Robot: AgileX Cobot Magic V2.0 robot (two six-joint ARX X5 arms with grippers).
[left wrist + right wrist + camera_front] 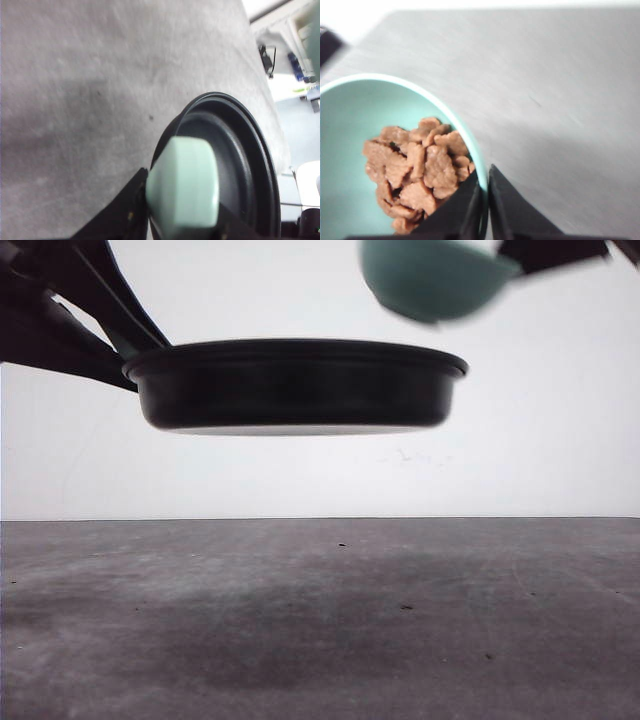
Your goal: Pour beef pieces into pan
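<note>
- Front view: the pan (295, 388) hangs in the air well above the grey table (320, 630), level, its underside pale and its black rim turned up.
- The left arm (70, 320) reaches in from the upper left and meets the pan at its left edge, where a bit of the mint handle (122, 343) peeks out; the fingers themselves are hidden here.
- A teal bowl (432, 280) is up at the top, higher than the pan and over its right rim, blurred, with the right arm (550, 252) holding it from the right side.
- A soft shadow lies on the table below the pan.
- Left wrist view: the left gripper (182, 212) pinches the pan's mint handle (182, 192), with a dark finger (120, 212) pressed against the handle's side.
- The black pan (240, 165) stretches away from the handle, its inside dark; I cannot tell whether anything lies in it.
- The table (100, 90) is far below.
- Right wrist view: the right gripper (485, 200) nips the bowl's (355, 130) rim, one finger (455, 210) inside and the other outside, close together with the rim between.
- The beef pieces (417, 167) sit heaped in the bowl, against the wall next to the fingers.
</note>
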